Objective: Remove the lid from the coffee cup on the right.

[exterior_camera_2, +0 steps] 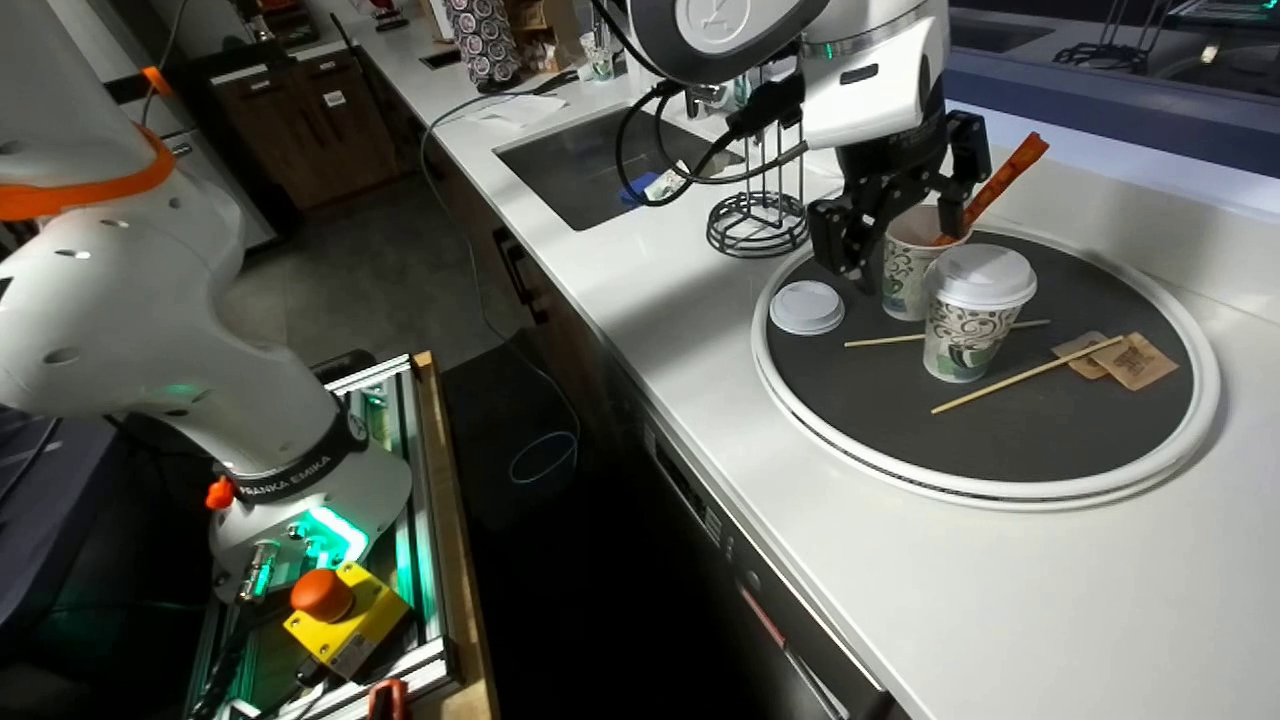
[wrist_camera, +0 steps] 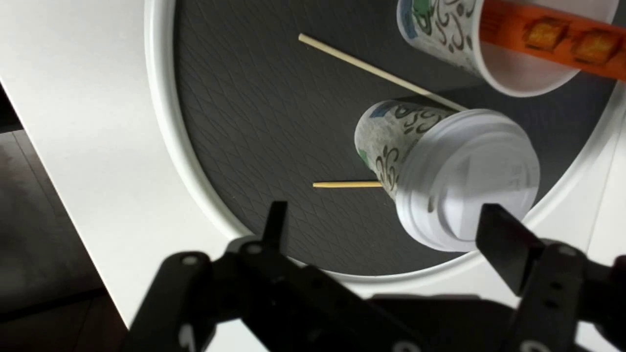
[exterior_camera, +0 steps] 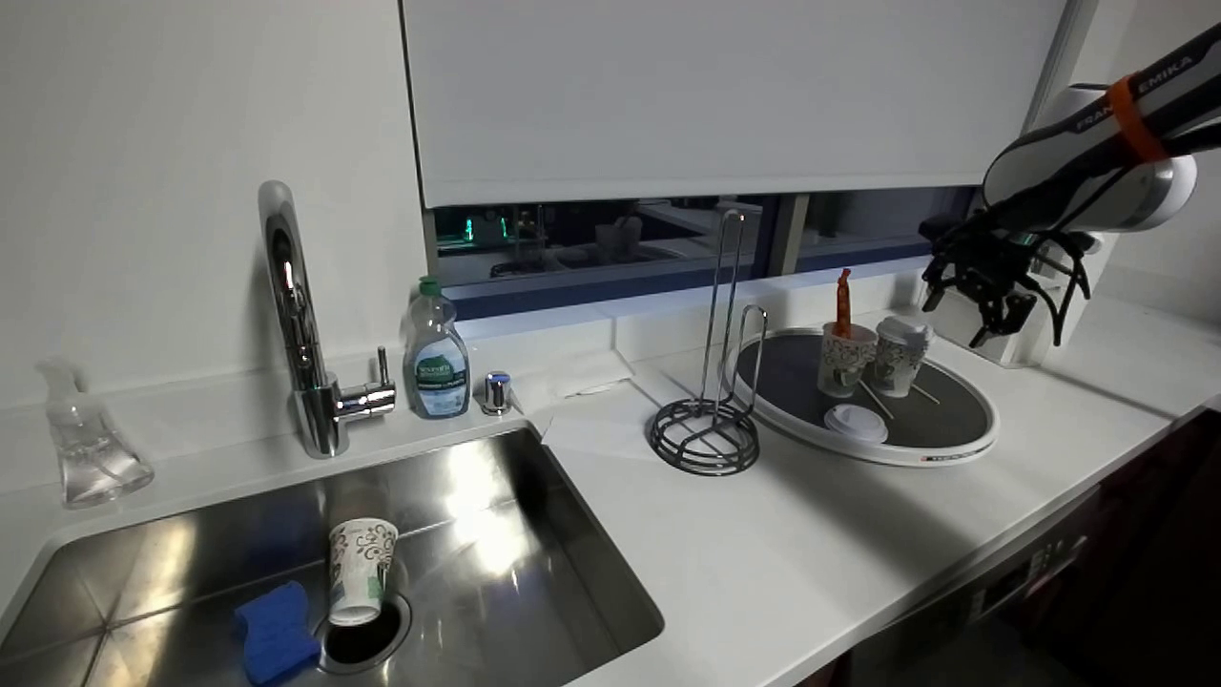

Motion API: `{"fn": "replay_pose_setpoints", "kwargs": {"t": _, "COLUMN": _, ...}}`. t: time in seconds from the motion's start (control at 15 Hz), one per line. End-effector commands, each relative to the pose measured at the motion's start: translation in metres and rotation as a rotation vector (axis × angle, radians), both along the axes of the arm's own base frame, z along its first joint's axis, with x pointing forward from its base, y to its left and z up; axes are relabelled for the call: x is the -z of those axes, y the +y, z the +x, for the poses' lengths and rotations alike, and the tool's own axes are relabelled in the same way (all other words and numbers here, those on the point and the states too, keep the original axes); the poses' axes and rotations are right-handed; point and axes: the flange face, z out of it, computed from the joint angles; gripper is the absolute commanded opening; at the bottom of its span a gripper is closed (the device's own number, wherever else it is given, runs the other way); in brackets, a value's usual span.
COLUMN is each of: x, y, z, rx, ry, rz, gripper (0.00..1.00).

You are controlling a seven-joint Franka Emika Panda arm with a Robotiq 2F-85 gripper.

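Your white desk point(exterior_camera_2: 1020, 600) frames a sink point(exterior_camera: 515, 611); your tool point(wrist_camera: 385, 217) hangs spread near the lid point(exterior_camera_2: 984, 276) on the coffee cup point(exterior_camera_2: 965, 338).

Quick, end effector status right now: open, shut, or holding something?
End effector: open, holding nothing; the lid sits on the coffee cup, outside its grasp.

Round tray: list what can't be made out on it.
Inside the coffee cup: covered by the lid, all views.
Lid's raised lettering: too faint, wrist view.
Orange strip, lower end: hidden inside the open cup, both exterior views.
Brown packets, print: too small in an exterior view.
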Motion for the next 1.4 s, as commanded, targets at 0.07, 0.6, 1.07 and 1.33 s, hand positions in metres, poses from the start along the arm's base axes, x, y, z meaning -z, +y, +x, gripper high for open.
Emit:
{"fn": "replay_pose_setpoints", "kwargs": {"t": 0.07, "x": 0.01, "y": -0.006, "z": 0.025, "rx": 0.054, "ry": 0.033, "rz": 0.035, "gripper": 0.79}}
{"fn": "replay_pose_setpoints", "kwargs": {"t": 0.6, "x": 0.015, "y": -0.009, "z": 0.051, "rx": 0.084, "ry": 0.038, "rz": 0.047, "gripper": 0.66}}
{"fn": "replay_pose_setpoints", "kwargs": {"t": 1.07, "x": 0.009, "y": -0.013, "z": 0.039, "rx": 0.104, "ry": 0.01, "rz": 0.058, "gripper": 0.52}}
{"fn": "replay_pose_setpoints", "kwargs": {"t": 1.33, "x": 0.007, "y": -0.012, "z": 0.034, "rx": 0.106, "ry": 0.006, "rz": 0.063, "gripper": 0.52}}
